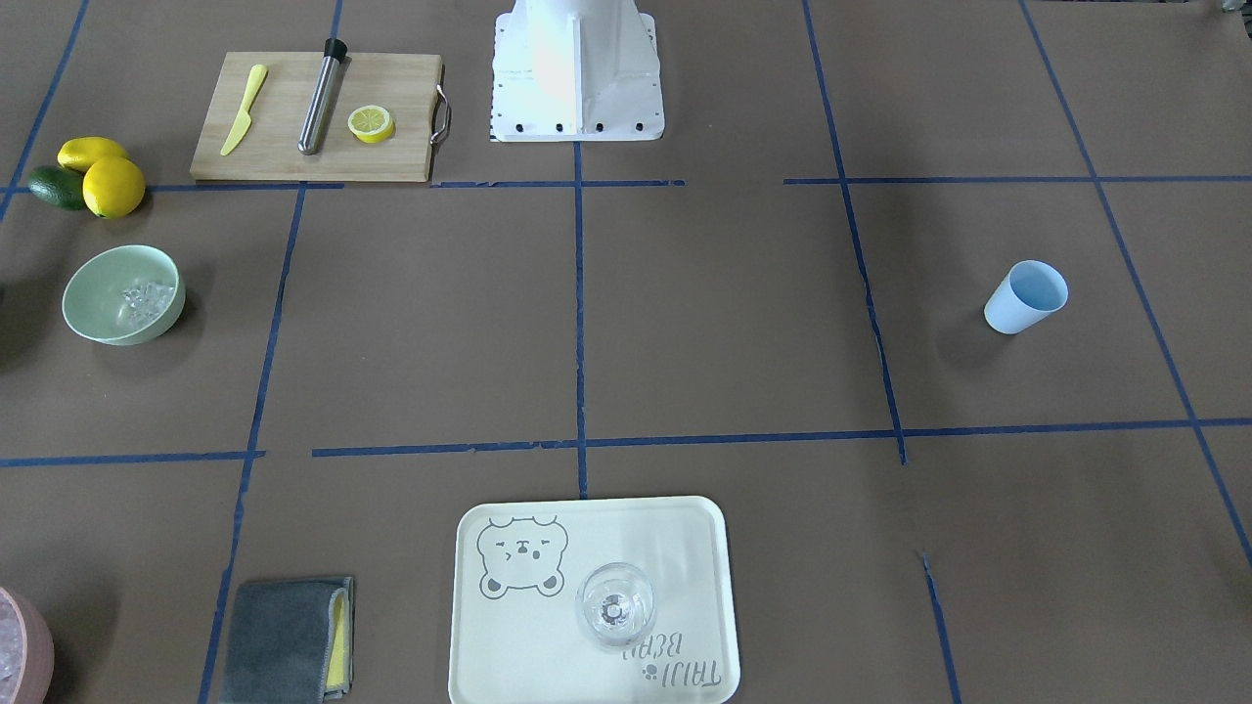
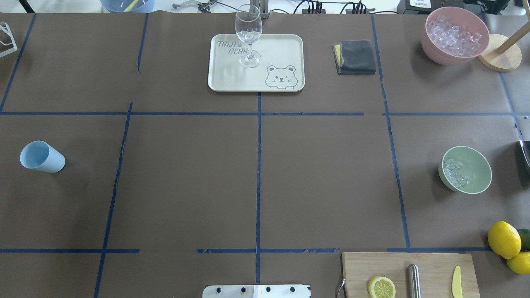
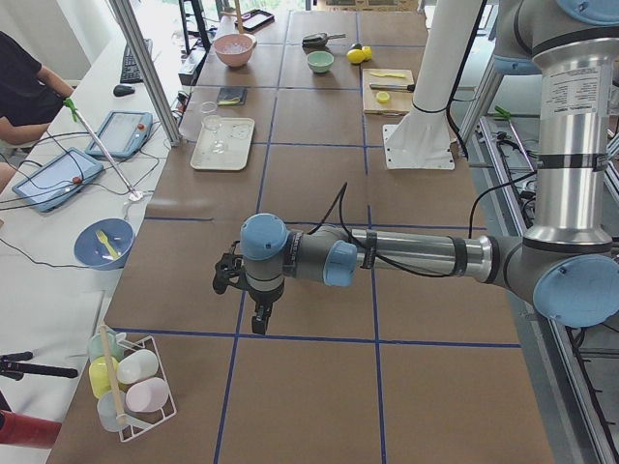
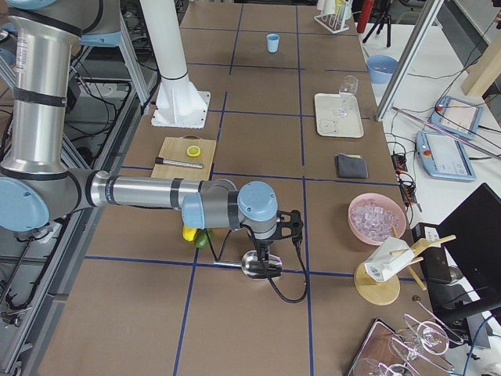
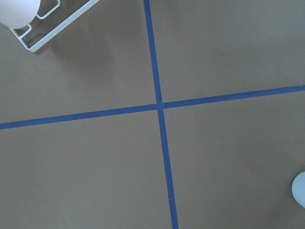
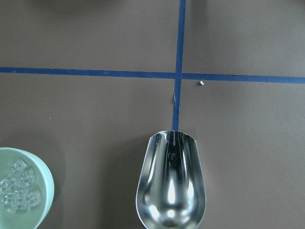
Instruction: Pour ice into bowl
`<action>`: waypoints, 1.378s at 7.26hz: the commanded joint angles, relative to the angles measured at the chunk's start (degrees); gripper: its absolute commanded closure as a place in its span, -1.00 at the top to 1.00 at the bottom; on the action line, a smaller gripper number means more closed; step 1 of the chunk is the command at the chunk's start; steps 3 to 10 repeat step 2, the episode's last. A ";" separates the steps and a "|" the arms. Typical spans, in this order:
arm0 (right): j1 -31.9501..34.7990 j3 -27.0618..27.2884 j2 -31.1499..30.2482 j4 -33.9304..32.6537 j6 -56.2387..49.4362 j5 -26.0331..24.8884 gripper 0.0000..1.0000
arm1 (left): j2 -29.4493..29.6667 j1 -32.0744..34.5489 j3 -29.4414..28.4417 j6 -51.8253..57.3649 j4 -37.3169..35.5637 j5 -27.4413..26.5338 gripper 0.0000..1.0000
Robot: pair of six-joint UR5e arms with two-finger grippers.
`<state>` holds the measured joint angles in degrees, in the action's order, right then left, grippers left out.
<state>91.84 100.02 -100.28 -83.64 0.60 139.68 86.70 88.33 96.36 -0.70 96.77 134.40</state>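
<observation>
Empty steel scoop [image 6: 170, 191] beside bowl [image 6: 46, 186]; ice [image 6: 19, 191] inside judged slippery, loose: scoop, never pinch. Width of jaws: cannot tell.

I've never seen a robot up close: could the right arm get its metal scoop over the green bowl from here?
Probably yes. The scoop is just beside the bowl in the right wrist view, with only bare table between them and nothing standing in the way.
</observation>
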 commanded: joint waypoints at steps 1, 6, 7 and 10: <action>0.00 -0.17 0.00 -0.03 -0.07 0.06 1.00 | -0.04 0.00 -0.03 0.00 0.00 0.07 1.00; 0.00 -0.17 0.00 -0.03 -0.07 0.06 1.00 | -0.04 0.00 -0.03 0.00 0.00 0.07 1.00; 0.00 -0.17 0.00 -0.03 -0.07 0.06 1.00 | -0.04 0.00 -0.03 0.00 0.00 0.07 1.00; 0.00 -0.17 0.00 -0.03 -0.07 0.06 1.00 | -0.04 0.00 -0.03 0.00 0.00 0.07 1.00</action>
